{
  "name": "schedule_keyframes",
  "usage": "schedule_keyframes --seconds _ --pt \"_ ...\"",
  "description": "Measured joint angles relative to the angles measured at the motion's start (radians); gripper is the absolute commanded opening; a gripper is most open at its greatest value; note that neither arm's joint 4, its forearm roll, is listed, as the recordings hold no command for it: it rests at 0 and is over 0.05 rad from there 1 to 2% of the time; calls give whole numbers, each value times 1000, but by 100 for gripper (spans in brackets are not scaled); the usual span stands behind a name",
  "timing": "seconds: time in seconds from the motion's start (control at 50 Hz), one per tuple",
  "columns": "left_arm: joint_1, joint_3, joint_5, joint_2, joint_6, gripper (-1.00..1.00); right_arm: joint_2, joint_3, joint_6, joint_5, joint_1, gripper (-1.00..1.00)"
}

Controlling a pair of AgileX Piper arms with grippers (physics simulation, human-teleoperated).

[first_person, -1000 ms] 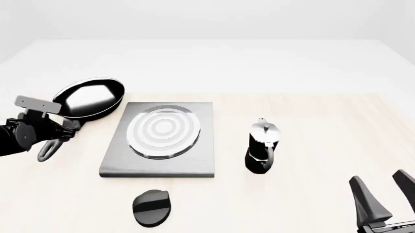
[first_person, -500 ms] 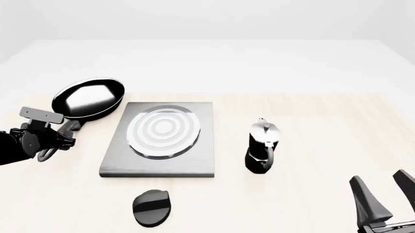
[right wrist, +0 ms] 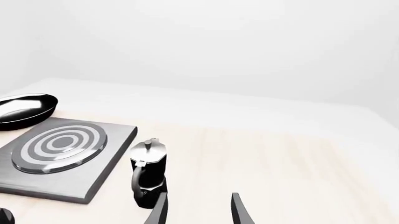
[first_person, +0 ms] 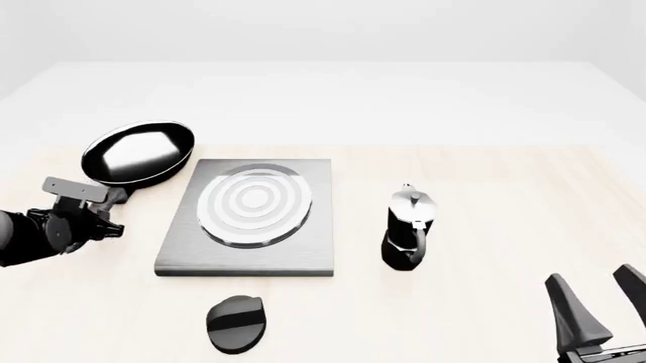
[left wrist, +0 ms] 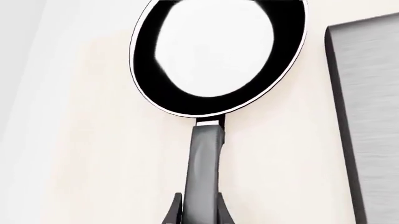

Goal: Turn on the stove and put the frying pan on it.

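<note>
In the left wrist view we look straight down the pan's handle [left wrist: 204,172] to the pan [left wrist: 218,56], which lies on the counter [left wrist: 87,154] just beside the stove [left wrist: 371,116]. The left gripper [left wrist: 197,212] has its fingers [left wrist: 173,213] set one on each side of the handle's near end, close against it; whether they are clamped on it we cannot tell from here.

In the front view the pan [first_person: 138,153] sits at the stove's far left corner, off the slab [first_person: 253,215], with the left gripper [first_person: 93,212] over the handle's end. The knob [first_person: 236,324] lies on the counter just in front of the stove, untouched by either arm. The moka pot [first_person: 409,228] stands to the stove's right. The right gripper [first_person: 597,310] waits at the near right, fingers apart and holding nothing.

The right wrist view shows the same spread fingers [right wrist: 158,210], with the moka pot [right wrist: 148,173] near and the stove [right wrist: 62,156] beyond.

We judge the step in hand is grasping the handle. Next we need a firm grip, then a level lift and a short carry onto the rings; the knob is not yet turned.
</note>
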State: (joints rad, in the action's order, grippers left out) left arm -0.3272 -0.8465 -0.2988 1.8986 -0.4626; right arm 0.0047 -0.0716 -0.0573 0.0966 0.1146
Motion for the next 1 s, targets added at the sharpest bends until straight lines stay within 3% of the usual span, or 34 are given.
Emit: schedule_keyframes --seconds 0.4,1.0 --pt "8 27 14 -53 25 -100 0 -3 1 2 3 100" --pt "45 57 153 -336 69 -100 2 -9 8 -2 13 100"
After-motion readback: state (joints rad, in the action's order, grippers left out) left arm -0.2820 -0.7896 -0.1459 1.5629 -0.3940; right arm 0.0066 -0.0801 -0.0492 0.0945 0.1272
